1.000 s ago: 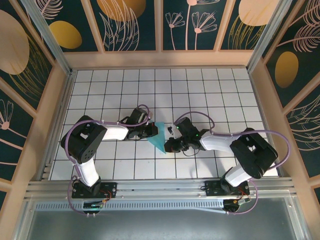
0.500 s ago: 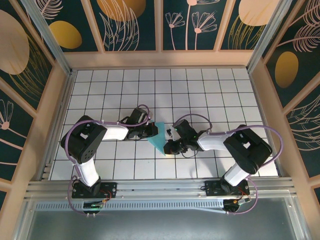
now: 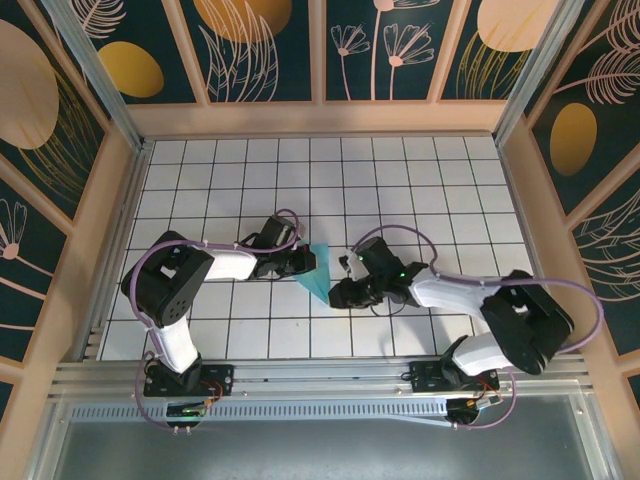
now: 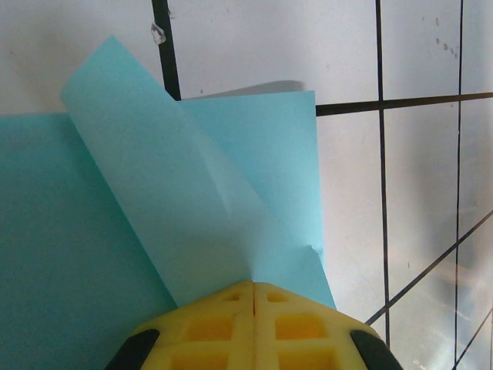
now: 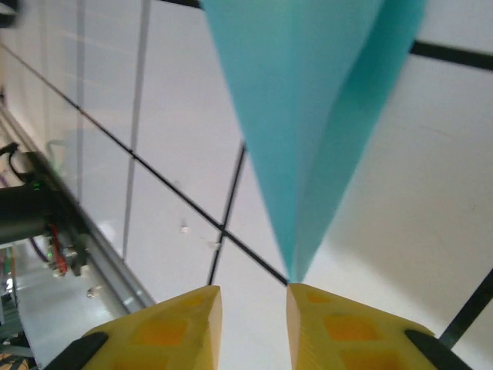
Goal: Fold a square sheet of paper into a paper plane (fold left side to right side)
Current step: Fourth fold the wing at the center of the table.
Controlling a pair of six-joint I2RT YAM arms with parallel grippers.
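Middle of the table (image 3: pixel 400 170): the sheet of paper (image 3: pixel 318 272), folded to a point, lies between the left gripper (image 3: pixel 306 262) and the right gripper (image 3: pixel 338 293), with no lane between the two
Left of the sheet: blocked by the left gripper, its fingers (image 4: pixel 208 327) pressed together on a raised flap
Near tip of the sheet: the right gripper's fingers (image 5: pixel 339 327) stand parted, the tip at the inner corner of one, and the slot between them is free
Far half: bare tiles up to the back wall (image 3: pixel 320 118)
Flanks: blocked by the elbows of the left arm (image 3: pixel 225 265) and the right arm (image 3: pixel 450 290), reaching the side edges (image 3: pixel 110 220)
Near edge: closed off by the arm bases and the metal rail (image 3: pixel 320 375)
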